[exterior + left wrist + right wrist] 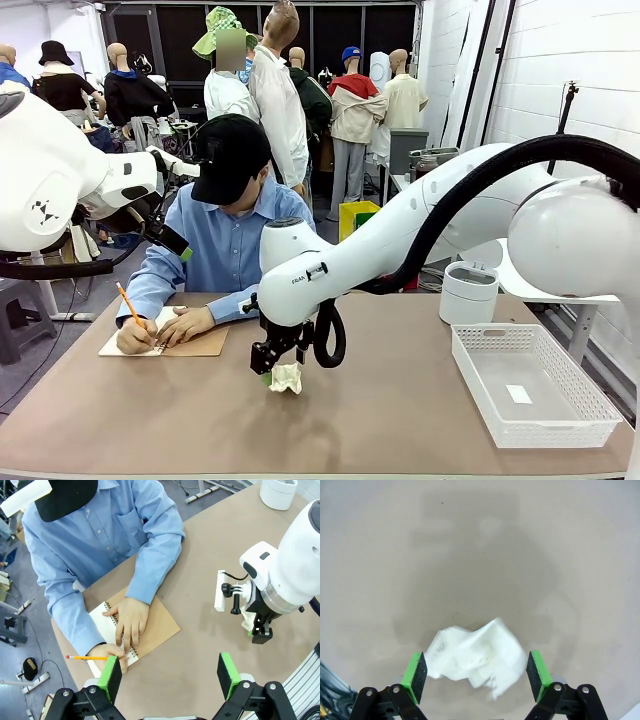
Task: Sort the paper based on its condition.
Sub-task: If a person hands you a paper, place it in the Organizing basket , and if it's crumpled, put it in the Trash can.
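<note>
- Right claw (476,672) stands wide open, tips pointing down, its green pads on either side of a crumpled wad of thin white paper (475,657); nothing is gripped.
- Left claw (170,677) is also open and empty, raised well clear of the wad.
- Risk: the wad is light and springy, so closing pads may catch only an outer fold, which could let it slide out or tear.
- Risk: if the claw sits too low, its tips may scrape the flat tan tabletop (470,555); too high, and they may close over the top of the wad.
- Risk: one pad meeting it first could push it sideways out of the gap.
- The wad lies on the tabletop between the pads, creased, lumpy and folded over itself, with a ragged flap toward the wrist; its edges look blurred.
</note>
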{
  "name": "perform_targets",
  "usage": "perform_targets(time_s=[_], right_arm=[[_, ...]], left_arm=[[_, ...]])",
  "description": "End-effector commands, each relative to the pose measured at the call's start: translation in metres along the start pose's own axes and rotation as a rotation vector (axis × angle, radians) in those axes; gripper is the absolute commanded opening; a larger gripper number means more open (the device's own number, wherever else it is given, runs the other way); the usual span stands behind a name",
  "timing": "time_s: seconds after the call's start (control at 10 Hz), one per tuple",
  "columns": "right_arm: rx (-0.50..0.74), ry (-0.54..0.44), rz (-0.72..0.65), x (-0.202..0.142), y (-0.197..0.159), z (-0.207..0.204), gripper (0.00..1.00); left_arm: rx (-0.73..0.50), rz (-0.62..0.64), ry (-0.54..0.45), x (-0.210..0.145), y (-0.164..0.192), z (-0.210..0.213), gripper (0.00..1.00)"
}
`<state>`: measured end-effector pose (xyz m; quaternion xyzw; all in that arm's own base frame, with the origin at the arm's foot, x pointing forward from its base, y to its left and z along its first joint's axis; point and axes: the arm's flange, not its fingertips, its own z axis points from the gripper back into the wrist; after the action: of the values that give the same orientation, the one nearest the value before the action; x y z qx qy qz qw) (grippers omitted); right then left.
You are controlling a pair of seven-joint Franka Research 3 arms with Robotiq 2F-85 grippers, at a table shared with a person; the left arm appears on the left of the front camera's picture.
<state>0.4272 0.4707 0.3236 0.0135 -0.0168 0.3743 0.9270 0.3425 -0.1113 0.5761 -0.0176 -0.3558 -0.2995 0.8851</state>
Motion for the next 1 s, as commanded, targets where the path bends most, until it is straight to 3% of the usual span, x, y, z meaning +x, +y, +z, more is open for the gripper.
perform_targets(time_s=[0.0, 0.7, 0.9], right_arm=[[-0.015, 0.027, -0.016, 0.0092, 0.0034, -0.0067, 1.0], [0.009, 0.057, 0.006, 0.016, 0.0076, -0.0131, 1.0], [0.027, 0.064, 0.006, 0.0171, 0.008, -0.0133, 0.66]], left_arm=[[0.001, 0.002, -0.002, 0.0, 0.0009, 0.0008, 1.0], [0.001, 0.002, -0.002, 0.0, 0.0009, 0.0008, 1.0], [0.001, 0.002, -0.002, 0.0, 0.0009, 0.0008, 1.0]])
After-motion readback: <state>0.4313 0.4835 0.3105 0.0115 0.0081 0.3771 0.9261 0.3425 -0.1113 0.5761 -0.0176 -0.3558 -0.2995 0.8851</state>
